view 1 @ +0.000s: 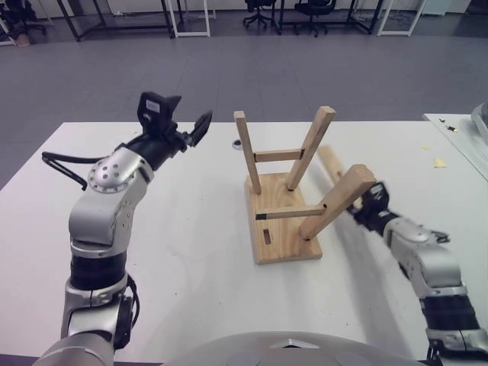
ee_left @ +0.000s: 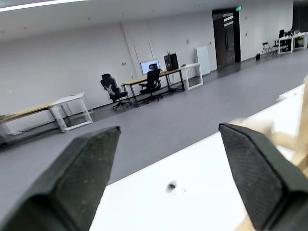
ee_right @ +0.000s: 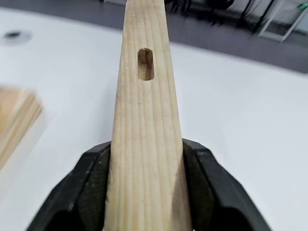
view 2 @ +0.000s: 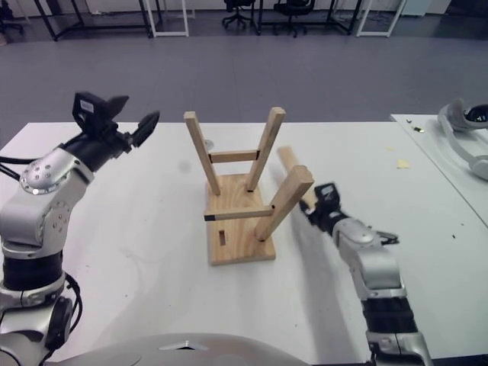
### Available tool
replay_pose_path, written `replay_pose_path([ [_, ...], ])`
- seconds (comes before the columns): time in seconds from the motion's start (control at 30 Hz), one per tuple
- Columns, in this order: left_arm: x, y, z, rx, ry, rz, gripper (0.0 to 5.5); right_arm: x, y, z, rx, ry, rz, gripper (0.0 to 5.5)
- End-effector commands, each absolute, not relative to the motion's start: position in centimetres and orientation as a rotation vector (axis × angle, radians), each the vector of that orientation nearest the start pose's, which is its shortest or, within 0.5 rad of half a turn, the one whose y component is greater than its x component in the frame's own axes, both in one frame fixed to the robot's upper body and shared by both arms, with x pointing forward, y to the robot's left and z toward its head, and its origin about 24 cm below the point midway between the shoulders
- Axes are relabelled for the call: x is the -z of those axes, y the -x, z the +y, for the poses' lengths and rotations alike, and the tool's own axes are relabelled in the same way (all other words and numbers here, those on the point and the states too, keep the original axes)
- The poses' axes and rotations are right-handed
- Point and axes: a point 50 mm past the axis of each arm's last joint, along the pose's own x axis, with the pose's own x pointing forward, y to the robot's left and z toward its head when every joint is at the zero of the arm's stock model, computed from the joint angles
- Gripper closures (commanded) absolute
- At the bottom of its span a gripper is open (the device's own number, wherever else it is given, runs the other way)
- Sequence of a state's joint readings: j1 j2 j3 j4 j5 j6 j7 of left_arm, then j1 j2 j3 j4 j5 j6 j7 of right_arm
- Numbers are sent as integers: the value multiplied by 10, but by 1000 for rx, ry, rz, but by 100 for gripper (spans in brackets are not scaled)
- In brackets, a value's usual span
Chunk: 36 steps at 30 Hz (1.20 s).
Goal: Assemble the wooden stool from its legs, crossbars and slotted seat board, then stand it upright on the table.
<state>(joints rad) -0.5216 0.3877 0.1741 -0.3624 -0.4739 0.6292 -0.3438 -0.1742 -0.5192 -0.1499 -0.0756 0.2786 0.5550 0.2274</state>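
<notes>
right jaws: clamped on loose leg (ee_right: 144, 125), both sides gripped, slotted end jutting out over table (view 1: 175, 252) | left jaws: spread wide, nothing between, left of seat board (view 1: 286, 242)

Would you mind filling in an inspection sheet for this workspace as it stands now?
Surface: white table, one small dark spot near its far edge.
Job's things: seat board lying flat, three legs standing in it, two crossbars fitted.
Clutter: yellow scrap on the right side of the white table.
Grippers: left gripper raised, jaws open; right gripper, jaws shut on the fourth leg.
Cables: black cable beside the left arm.
Surroundings: grey floor, office chairs, desks.
</notes>
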Motion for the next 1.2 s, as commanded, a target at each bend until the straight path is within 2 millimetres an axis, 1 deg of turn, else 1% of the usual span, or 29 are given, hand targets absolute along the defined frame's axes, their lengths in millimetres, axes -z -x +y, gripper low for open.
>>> replay_pose_path([
  [0.03, -281, -303, 145, 744, 282, -397, 173, -195, -305, -270, -56, 307, -98, 345],
  [0.07, -293, -304, 135, 835, 366, -411, 173, -222, -308, -261, -99, 341, -201, 345],
  [0.1, -304, -304, 127, 911, 431, -418, 173, -244, -309, -250, -151, 368, -285, 345],
  [0.13, -314, -303, 118, 999, 500, -421, 173, -264, -307, -231, -240, 390, -371, 345],
  [0.17, -324, -302, 110, 1078, 578, -420, 173, -282, -302, -204, -369, 395, -457, 345],
  [0.2, -331, -301, 105, 1129, 638, -418, 173, -293, -294, -178, -494, 390, -523, 345],
  [0.23, -337, -301, 102, 1160, 681, -415, 173, -298, -286, -159, -588, 393, -565, 345],
  [0.27, -340, -301, 102, 1174, 713, -412, 173, -300, -280, -147, -650, 403, -587, 345],
  [0.33, -347, -302, 103, 1185, 754, -412, 173, -298, -271, -132, -728, 421, -612, 345],
  [0.4, -352, -301, 106, 1192, 781, -417, 173, -298, -266, -126, -767, 407, -626, 345],
  [0.47, -355, -300, 110, 1188, 792, -433, 173, -297, -265, -126, -777, 399, -627, 345],
  [0.6, -358, -300, 118, 1151, 772, -460, 235, -294, -267, -132, -759, 395, -602, 345],
  [0.73, -353, -305, 128, 1091, 777, -451, 305, -289, -268, -136, -752, 421, -578, 345],
  [0.83, -349, -307, 130, 1070, 781, -433, 355, -286, -267, -136, -765, 438, -571, 345],
  [0.93, -346, -308, 129, 1064, 783, -414, 419, -286, -265, -134, -782, 445, -578, 345],
  [0.97, -346, -308, 128, 1063, 781, -412, 430, -286, -265, -133, -784, 445, -580, 345],
  [1.03, -345, -308, 129, 1046, 780, -405, 442, -287, -265, -133, -783, 442, -581, 345],
  [1.17, -344, -305, 130, 1038, 775, -408, 443, -286, -265, -135, -781, 439, -568, 345],
  [1.2, -344, -304, 131, 1033, 776, -411, 444, -285, -266, -135, -782, 442, -558, 307],
])
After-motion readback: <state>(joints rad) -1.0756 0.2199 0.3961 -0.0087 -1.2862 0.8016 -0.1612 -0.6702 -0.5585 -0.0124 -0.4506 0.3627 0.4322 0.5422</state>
